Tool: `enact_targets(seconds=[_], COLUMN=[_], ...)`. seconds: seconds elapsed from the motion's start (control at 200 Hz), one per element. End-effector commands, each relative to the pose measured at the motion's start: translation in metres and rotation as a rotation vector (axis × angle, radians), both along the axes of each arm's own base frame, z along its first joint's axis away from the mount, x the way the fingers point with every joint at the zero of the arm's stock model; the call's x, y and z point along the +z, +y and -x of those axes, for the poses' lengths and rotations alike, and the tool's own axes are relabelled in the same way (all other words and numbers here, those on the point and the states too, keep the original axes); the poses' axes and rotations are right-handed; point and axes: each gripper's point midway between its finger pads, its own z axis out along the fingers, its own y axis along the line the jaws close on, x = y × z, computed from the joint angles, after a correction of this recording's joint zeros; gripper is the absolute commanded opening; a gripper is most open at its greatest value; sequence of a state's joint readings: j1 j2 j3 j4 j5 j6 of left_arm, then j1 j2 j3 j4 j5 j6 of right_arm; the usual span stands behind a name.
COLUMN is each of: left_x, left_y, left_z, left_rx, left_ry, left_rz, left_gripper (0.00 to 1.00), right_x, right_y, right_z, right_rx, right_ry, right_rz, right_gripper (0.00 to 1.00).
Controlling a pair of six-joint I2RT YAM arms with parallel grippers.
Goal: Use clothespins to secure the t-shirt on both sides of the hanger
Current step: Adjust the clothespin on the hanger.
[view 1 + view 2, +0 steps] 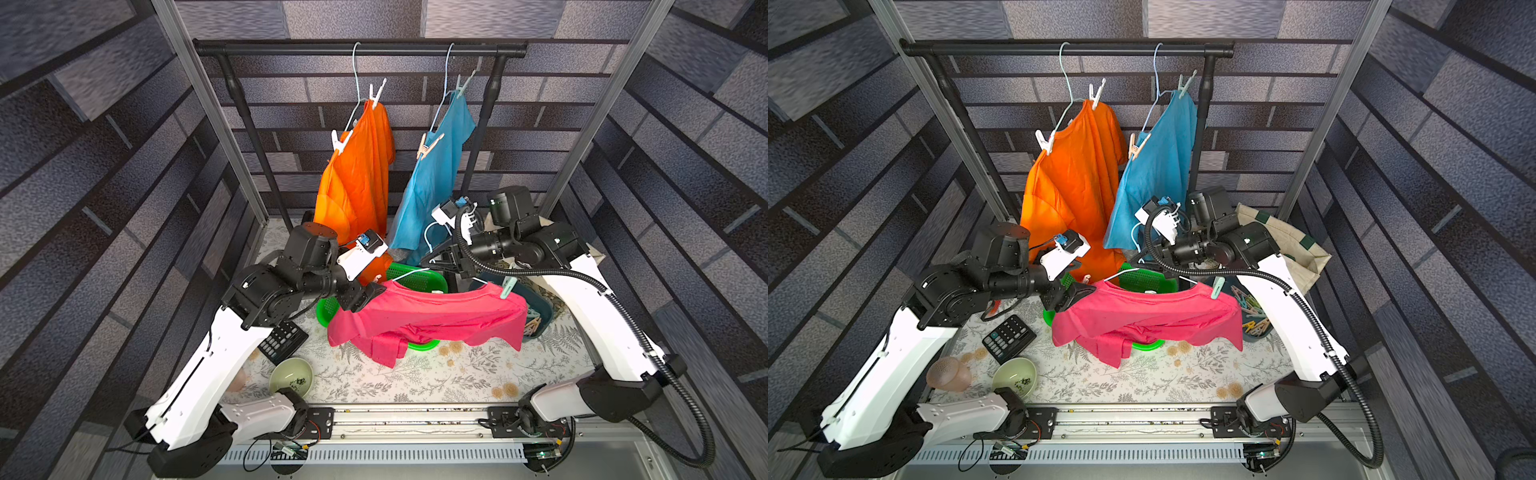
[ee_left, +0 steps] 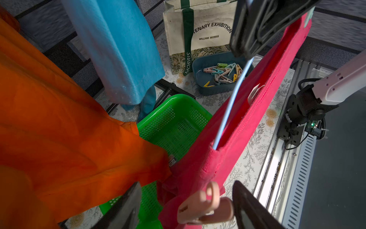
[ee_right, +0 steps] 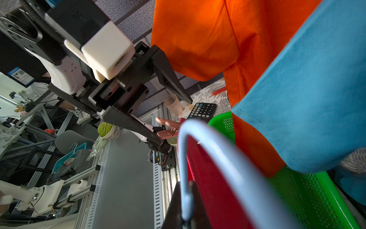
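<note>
- One peach clothespin [image 2: 204, 207] lies between the fingers of the left gripper [image 2: 187, 186]. The jaws stand partly open: one finger touches a handle of the pin and the other stands clear. No firm hold is evident.
- The pin's long axis runs roughly along the fingers, somewhat slanted. Its splayed handles point toward the wrist, and its nose end lies ahead at the shoulder edge of the pink t-shirt [image 1: 428, 311]. Whether the nose bites cloth and wire cannot be told.
- Condition of the pin: smooth pastel plastic with a round loop near the middle and no visible damage.
- Judgement: the left arm is the nearer to this shoulder, and the pin sits directly ahead of its palm. The next move depends on whether that nose is seated.
- Beyond the fingertips, the pale blue wire hanger [image 2: 231, 103] runs inside the neckline to the right gripper [image 3: 185, 190], which is clamped on its hook.
- At the far shoulder, a mint clothespin [image 1: 508, 287] is seated on the shirt.
- Below the fingers is a green basket [image 2: 174, 123].
- Farther off, spare clothespins [image 2: 221, 74] lie in a blue tray [image 2: 200, 67].
</note>
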State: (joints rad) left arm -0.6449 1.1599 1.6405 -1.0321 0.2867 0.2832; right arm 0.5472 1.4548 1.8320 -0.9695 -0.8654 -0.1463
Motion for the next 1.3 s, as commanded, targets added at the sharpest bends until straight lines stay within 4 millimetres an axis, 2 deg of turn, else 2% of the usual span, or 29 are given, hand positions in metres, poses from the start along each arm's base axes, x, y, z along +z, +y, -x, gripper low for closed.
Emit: enact_targets(seconds=[0.0, 0.105, 0.2, 0.356, 0.516, 0.581, 0.681, 0.857, 0.967, 1.052, 1.152, 1.243, 1.298], left_x=[0.011, 0.009, 0.007, 0.0, -0.007, -0.01, -0.011, -0.003, -0.001, 0.002, 0.004, 0.005, 0.006], left_y=[-0.007, -0.008, -0.009, -0.009, -0.006, -0.005, -0.004, -0.005, -0.007, -0.009, -0.009, -0.008, -0.006], left_z=[0.004, 0.004, 0.007, 0.011, 0.014, 0.014, 0.011, 0.002, -0.004, -0.004, -0.005, -0.005, -0.004], left_rx=[-0.05, -0.055, -0.064, -0.072, -0.063, -0.057, -0.04, -0.021, -0.014, -0.017, -0.011, 0.0, 0.004], left_ry=[-0.006, 0.009, 0.036, 0.073, 0.099, 0.106, 0.099, 0.056, 0.059, 0.062, 0.063, 0.067, 0.076], left_rz=[0.048, 0.053, 0.068, 0.074, 0.068, 0.064, 0.059, 0.073, 0.077, 0.091, 0.112, 0.143, 0.174], left_gripper=[0.63, 0.61, 0.69, 0.67, 0.82, 0.83, 0.7, 0.57, 0.45, 0.39, 0.26, 0.2, 0.13], right_x=[0.018, 0.018, 0.019, 0.019, 0.02, 0.02, 0.021, 0.018, 0.016, 0.015, 0.014, 0.014, 0.014], right_y=[-0.004, -0.004, -0.003, -0.002, -0.002, -0.002, -0.001, 0.0, 0.0, 0.0, 0.0, 0.001, 0.001], right_z=[0.005, 0.004, 0.003, 0.002, 0.001, 0.001, 0.001, -0.001, -0.001, -0.001, -0.001, -0.001, -0.001], right_rx=[0.002, -0.005, -0.006, -0.006, -0.005, -0.005, -0.005, -0.005, -0.005, -0.003, -0.003, 0.001, 0.007], right_ry=[-0.023, -0.026, -0.027, -0.024, -0.028, -0.03, -0.028, -0.019, -0.016, -0.013, -0.017, -0.017, -0.015], right_rz=[-0.038, -0.036, -0.038, -0.039, -0.041, -0.043, -0.045, -0.045, -0.043, -0.042, -0.044, -0.048, -0.053], right_gripper=[0.0, 0.0, 0.0, 0.0, 0.0, 0.0, 0.0, 0.0, 0.0, 0.0, 0.0, 0.0, 0.0])
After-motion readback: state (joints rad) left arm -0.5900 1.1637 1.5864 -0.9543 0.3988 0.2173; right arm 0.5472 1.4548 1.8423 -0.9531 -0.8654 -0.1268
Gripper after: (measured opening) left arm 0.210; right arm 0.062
